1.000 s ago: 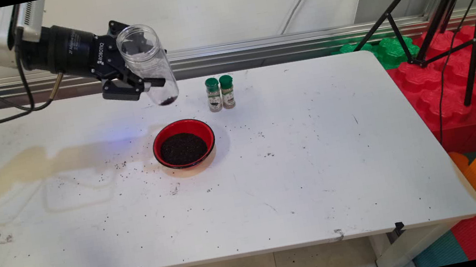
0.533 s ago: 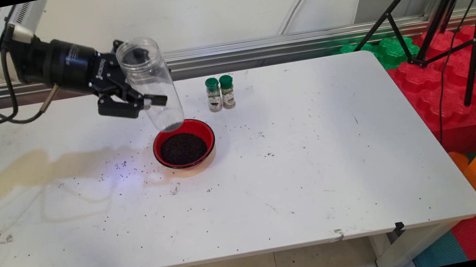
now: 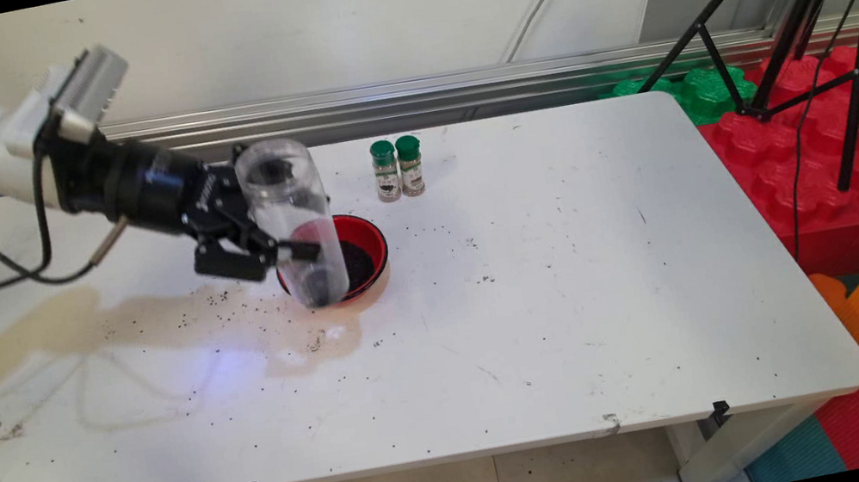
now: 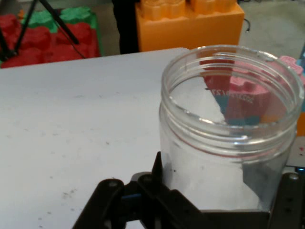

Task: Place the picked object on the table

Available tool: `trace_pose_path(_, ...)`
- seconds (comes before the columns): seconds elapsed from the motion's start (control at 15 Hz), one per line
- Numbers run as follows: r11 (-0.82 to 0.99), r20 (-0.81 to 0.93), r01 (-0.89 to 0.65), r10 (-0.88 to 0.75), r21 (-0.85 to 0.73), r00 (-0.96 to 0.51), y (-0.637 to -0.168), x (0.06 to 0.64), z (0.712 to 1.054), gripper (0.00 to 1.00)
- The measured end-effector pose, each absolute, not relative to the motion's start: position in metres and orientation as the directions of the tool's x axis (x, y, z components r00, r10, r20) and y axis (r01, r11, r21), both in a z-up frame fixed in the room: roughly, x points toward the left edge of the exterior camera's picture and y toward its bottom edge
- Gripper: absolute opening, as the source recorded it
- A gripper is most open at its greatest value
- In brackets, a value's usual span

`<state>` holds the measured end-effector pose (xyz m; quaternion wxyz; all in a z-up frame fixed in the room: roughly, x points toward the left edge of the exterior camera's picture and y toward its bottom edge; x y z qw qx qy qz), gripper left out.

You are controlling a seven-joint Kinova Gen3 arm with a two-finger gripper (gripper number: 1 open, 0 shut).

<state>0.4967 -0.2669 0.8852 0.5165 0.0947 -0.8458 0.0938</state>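
The black two-finger pincer [image 3: 283,252] is clamped round the body of a clear plastic wide-mouth jar [image 3: 293,220], jaws closed just as far as the jar's width; the jar hangs tilted, mouth up toward the arm, base low over the near-left rim of the red bowl of dark grains [image 3: 360,245] on the white counter [image 3: 544,300]; looks nearly empty, so probably light, stiff, a bit slick; mid-body seems the sensible grip. Two green-capped spice bottles [image 3: 397,168] stand just behind the bowl.

white table [image 3: 582,320], red bowl [image 3: 370,238], 2 spice jars [image 3: 397,168]
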Motion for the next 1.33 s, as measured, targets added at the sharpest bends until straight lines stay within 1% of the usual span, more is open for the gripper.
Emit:
trace_pose_path(0.33,0.970,0.885,-0.241,-0.096,-0.019,-0.456,-0.257,0.483,0.852,0.00)
trace_pose_path(0.73,0.971,0.870,-0.240,-0.133,0.018,-0.474,-0.250,0.477,0.821,0.00)
trace_pose_path(1.33,0.967,0.850,-0.252,-0.171,0.046,-0.499,-0.245,0.473,0.786,0.00)
